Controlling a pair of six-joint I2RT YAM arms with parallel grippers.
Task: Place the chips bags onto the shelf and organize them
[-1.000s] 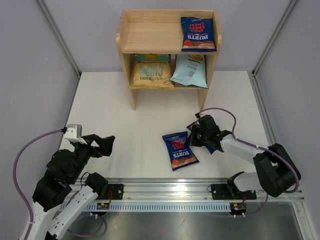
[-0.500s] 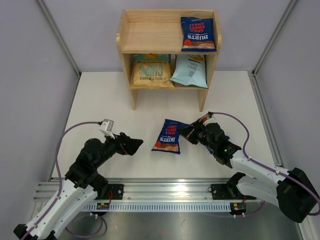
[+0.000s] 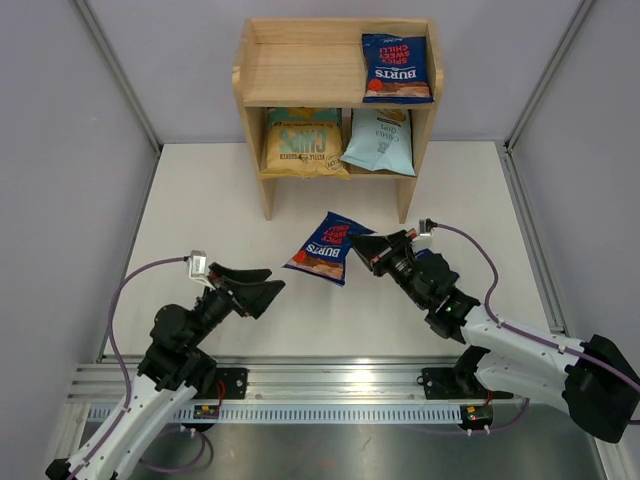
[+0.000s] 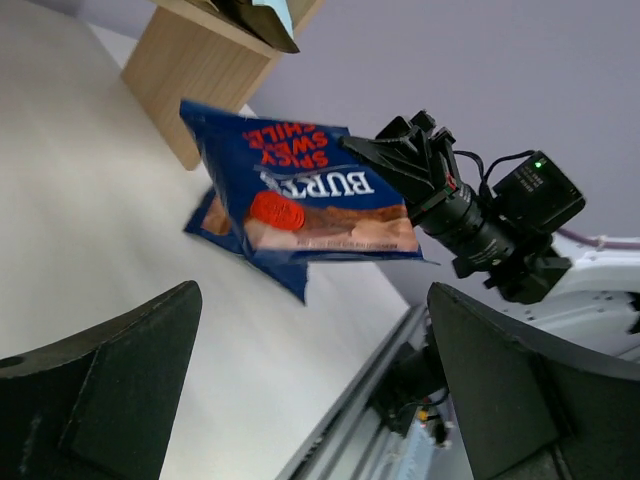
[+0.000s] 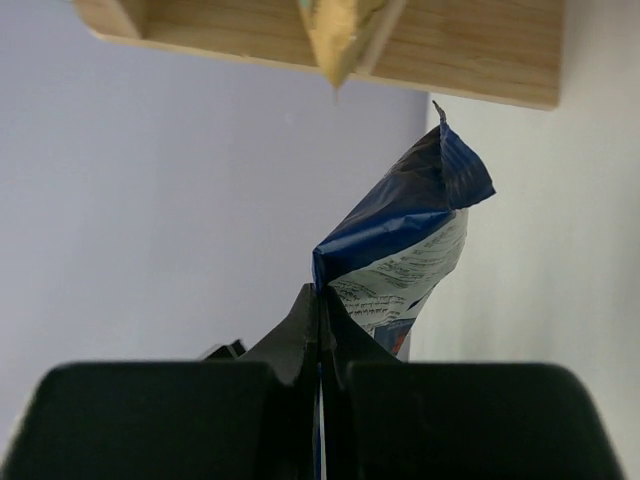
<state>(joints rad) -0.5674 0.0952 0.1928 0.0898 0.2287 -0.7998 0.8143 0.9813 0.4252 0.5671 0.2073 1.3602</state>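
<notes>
White tabletop (image 3: pixel 210 200), grey walls, with the shelf (image 3: pixel 256 100) at the far edge. Just in front of the shelf, the right gripper (image 3: pixel 358 243) is clamped on a Burts bag (image 3: pixel 322 249), holding it clear of the table. The left gripper (image 3: pixel 268 285) hangs nearer and leftward, jaws spread, empty. On the shelf, another Burts (image 3: pixel 396 68) is on top, with the tan bag (image 3: pixel 303 145) and pale blue bag (image 3: pixel 380 140) below.

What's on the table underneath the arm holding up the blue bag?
Another dark blue bag lies flat there. Only its edges show; the held Burts bag and the right arm cover the rest.
</notes>
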